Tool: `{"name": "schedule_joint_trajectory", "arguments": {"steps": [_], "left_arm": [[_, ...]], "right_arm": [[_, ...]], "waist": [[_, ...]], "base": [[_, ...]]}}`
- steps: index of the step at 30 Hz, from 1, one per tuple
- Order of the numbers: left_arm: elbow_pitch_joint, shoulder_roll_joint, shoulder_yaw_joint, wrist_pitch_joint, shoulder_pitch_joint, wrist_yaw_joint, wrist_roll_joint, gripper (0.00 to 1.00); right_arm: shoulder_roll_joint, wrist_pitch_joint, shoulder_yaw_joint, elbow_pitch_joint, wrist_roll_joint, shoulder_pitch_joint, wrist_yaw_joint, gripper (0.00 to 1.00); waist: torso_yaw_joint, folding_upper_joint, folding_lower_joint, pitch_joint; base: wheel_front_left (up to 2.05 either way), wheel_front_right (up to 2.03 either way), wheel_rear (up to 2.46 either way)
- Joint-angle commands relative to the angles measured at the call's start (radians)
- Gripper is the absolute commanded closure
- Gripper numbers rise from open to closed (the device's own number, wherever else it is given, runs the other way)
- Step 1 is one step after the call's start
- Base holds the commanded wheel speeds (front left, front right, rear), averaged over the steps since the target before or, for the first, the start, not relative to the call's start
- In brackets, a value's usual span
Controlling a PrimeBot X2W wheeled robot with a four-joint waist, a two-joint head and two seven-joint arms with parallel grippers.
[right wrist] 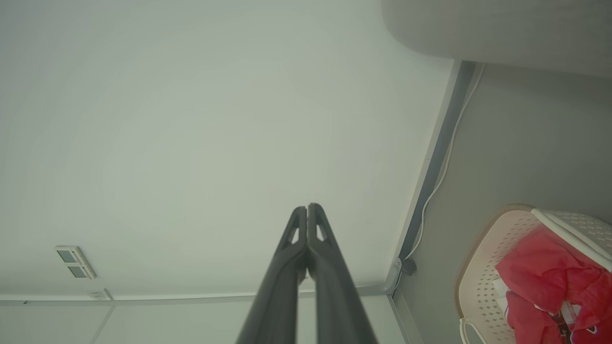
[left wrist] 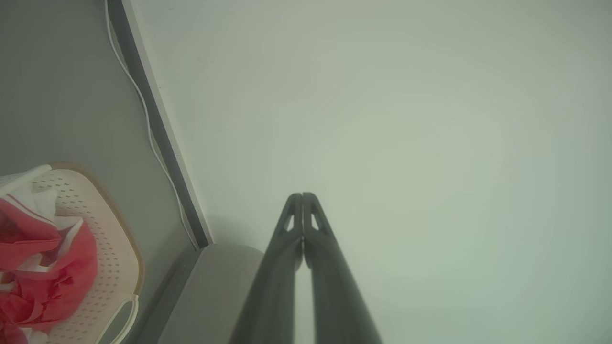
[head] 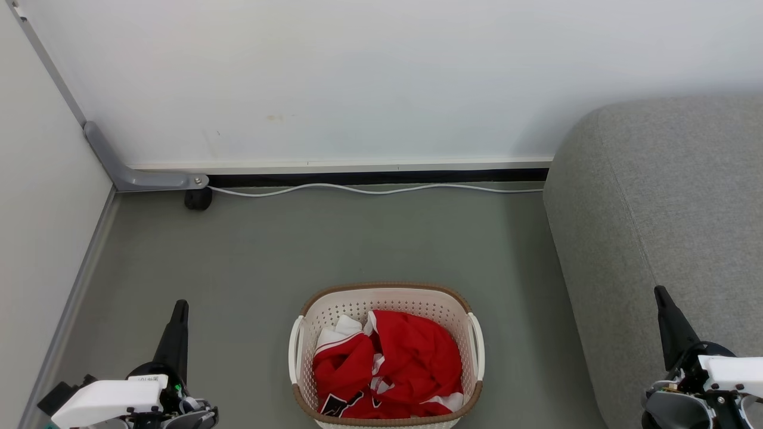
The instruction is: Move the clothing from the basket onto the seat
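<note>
Bright red clothing (head: 393, 363) with white trim lies crumpled in the cream perforated basket (head: 387, 296) on the floor at the bottom middle of the head view. The grey seat (head: 661, 208) rises to the basket's right. My left gripper (head: 180, 305) is shut at the lower left, well left of the basket, holding nothing. At the lower right my right gripper (head: 660, 291) is shut and empty, in front of the seat. In the left wrist view my left gripper (left wrist: 302, 196) points at the wall, with the basket (left wrist: 122, 267) and clothing (left wrist: 43, 267) at the left. The right wrist view has my right gripper (right wrist: 307, 207), the basket (right wrist: 483, 282) and the clothing (right wrist: 550, 277).
A white wall (head: 357, 77) closes the back, with a white cable (head: 369, 189) along its dark base. A grey bracket (head: 137, 176) and a black caster (head: 198, 199) sit in the left corner beside a side panel (head: 36, 196). Grey floor (head: 357, 238) lies between basket and wall.
</note>
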Motion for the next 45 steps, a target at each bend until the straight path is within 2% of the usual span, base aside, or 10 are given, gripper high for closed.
{"name": "schedule_joint_trajectory", "arguments": {"steps": [1,38,39,40,42,43,45], "left_arm": [[-0.029,0.018,0.032,0.006,-0.058,-0.001,-0.004,1.0],[-0.029,0.018,0.032,0.006,-0.058,-0.001,-0.004,1.0],[0.0,0.0,0.0,0.0,0.0,0.0,0.0,0.0],[0.005,-0.001,-0.001,-0.001,0.002,0.0,0.0,1.0],[0.029,-0.012,-0.002,-0.001,0.017,0.0,0.0,1.0],[0.043,-0.018,-0.004,-0.001,0.03,0.0,0.0,0.0],[0.043,-0.017,-0.008,-0.007,0.023,0.0,0.001,0.0]], "right_arm": [[-0.015,0.008,0.017,-0.031,0.011,-0.016,0.004,1.0],[-0.015,0.008,0.017,-0.031,0.011,-0.016,0.004,1.0],[0.0,0.0,0.0,0.0,0.0,0.0,0.0,0.0],[0.001,0.0,0.002,0.005,-0.001,0.0,0.0,1.0],[0.009,0.0,0.006,0.029,-0.001,0.011,0.0,1.0],[0.015,0.0,0.008,0.041,-0.001,0.022,0.0,0.0],[0.012,0.001,0.008,0.039,0.0,0.015,0.0,0.0]], "waist": [[0.0,0.0,0.0,0.0],[0.0,0.0,0.0,0.0],[0.0,0.0,0.0,0.0],[0.0,0.0,0.0,0.0],[0.0,0.0,0.0,0.0],[0.0,0.0,0.0,0.001],[0.0,0.0,0.0001,0.003]], "base": [[0.0,0.0,0.0],[0.0,0.0,0.0],[0.0,0.0,0.0],[0.0,0.0,0.0],[0.0,0.0,0.0],[0.0,0.0,0.0],[0.0,0.0,0.0]]}}
